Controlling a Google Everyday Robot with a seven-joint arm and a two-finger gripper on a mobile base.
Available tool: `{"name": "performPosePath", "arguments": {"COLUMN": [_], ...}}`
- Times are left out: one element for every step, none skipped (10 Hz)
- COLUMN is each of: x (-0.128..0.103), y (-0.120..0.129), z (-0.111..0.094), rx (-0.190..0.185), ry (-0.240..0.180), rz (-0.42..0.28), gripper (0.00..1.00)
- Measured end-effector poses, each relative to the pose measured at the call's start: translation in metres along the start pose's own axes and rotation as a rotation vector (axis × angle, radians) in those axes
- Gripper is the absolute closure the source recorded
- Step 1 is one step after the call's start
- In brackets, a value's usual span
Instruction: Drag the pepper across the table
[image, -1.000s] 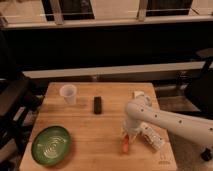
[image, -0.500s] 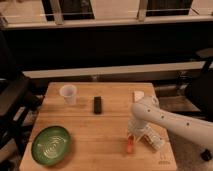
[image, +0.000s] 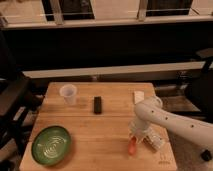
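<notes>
gripper (image: 136, 136): moving slowly right, low over the near right part of the table, right at the far end of the pepper. The claw is shut; whether anything is actually pinched in it can't be told from this angle.

pepper (image: 132, 148): small orange-red thing lying on the wood near the near right edge, pointing roughly toward the near side. It's touching or just under the gripper tip; which of the two can't be made out.

table (image: 107, 127): light butcher-block top, plank grain visible.

arm (image: 172, 119): white, reaching in from the right side and bending down to the pepper.

plastic bottle (image: 155, 140): clear, lying just right of the pepper, partly hidden by the arm. Close enough to get bumped.

other stuff: green bowl (image: 50, 145) at the near left corner, white cup (image: 68, 94) at the far left, black block (image: 98, 104) around the far middle, all well apart from the pepper.

step in hand: looks like the drag itself, with contact made or nearly made on the pepper.

next move: downward contact should be kept while the pepper is slid across the wood. Not much table is left on the near side, so a push left across the open middle is probably safer, and the bottle should be steered clear of.
</notes>
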Motion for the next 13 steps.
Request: {"name": "performPosePath", "arguments": {"x": [0.000,0.000,0.001,0.001,0.002,0.004,0.004,0.004,0.004,0.004,0.006,0.008,0.010], "y": [0.002,0.003,0.006,0.009,0.013,0.021,0.023,0.022,0.023,0.026,0.029,0.033,0.038], "z": [-0.001,-0.001,-0.002,-0.002,-0.004,-0.005,-0.005,-0.006,-0.006,-0.007,-0.008,-0.009,-0.010], "rx": [0.000,-0.001,-0.001,-0.001,0.001,0.002,0.002,0.002,0.003,0.004,0.004,0.004,0.004], "ry": [-0.001,-0.002,-0.002,-0.002,-0.002,-0.001,-0.002,-0.002,-0.002,-0.002,-0.003,-0.003,-0.003], "rz": [0.002,0.003,0.004,0.006,0.009,0.017,0.018,0.018,0.018,0.020,0.021,0.022,0.026], "gripper": [1.00,1.00,1.00,1.00,1.00,1.00,1.00,1.00,1.00,1.00,1.00,1.00,1.00]}}
